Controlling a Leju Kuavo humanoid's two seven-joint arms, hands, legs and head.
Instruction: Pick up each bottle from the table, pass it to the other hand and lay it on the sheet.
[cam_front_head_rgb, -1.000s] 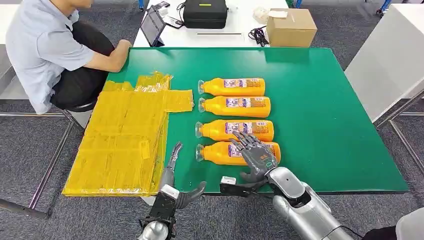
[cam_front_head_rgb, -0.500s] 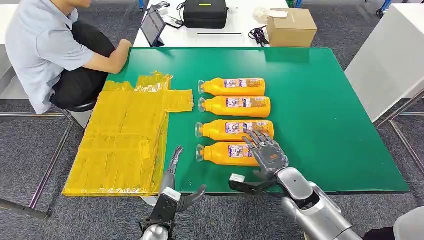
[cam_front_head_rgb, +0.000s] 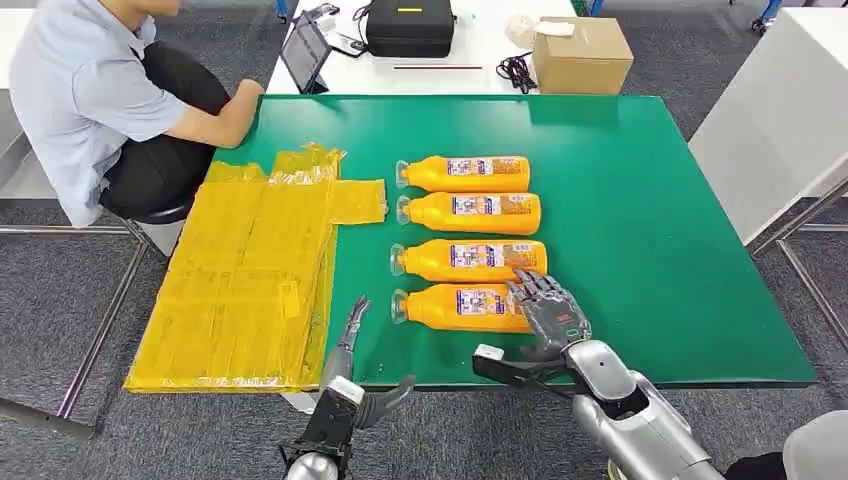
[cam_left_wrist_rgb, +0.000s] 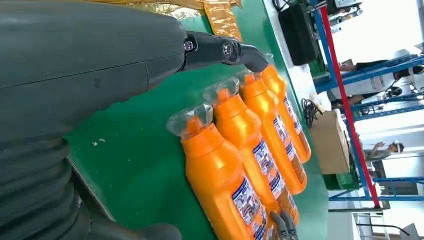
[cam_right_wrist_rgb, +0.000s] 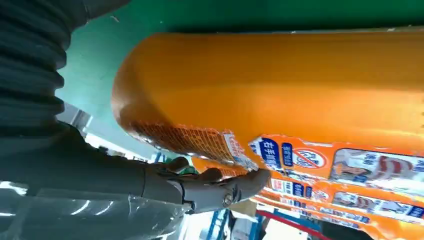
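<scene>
Hands first: left hand (cam_front_head_rgb: 345, 385) hangs open and empty off the desk's (cam_front_head_rgb: 650, 250) near edge; right hand (cam_front_head_rgb: 548, 312), fingers spread, rests over the nearest bottle's (cam_front_head_rgb: 462, 306) base, grip uncertain. Sheet (cam_front_head_rgb: 250, 270) overhangs the left edge; open green lies right.

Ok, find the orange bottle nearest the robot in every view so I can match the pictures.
Head view: the nearest bottle lies at the front of the row of four, cap toward the yellow sheet, with the right hand at its base end.
Left wrist view: the nearest bottle is the biggest, lowest in the picture.
Right wrist view: the nearest bottle spans the picture's upper part.
Shared landmark: the green table.
</scene>
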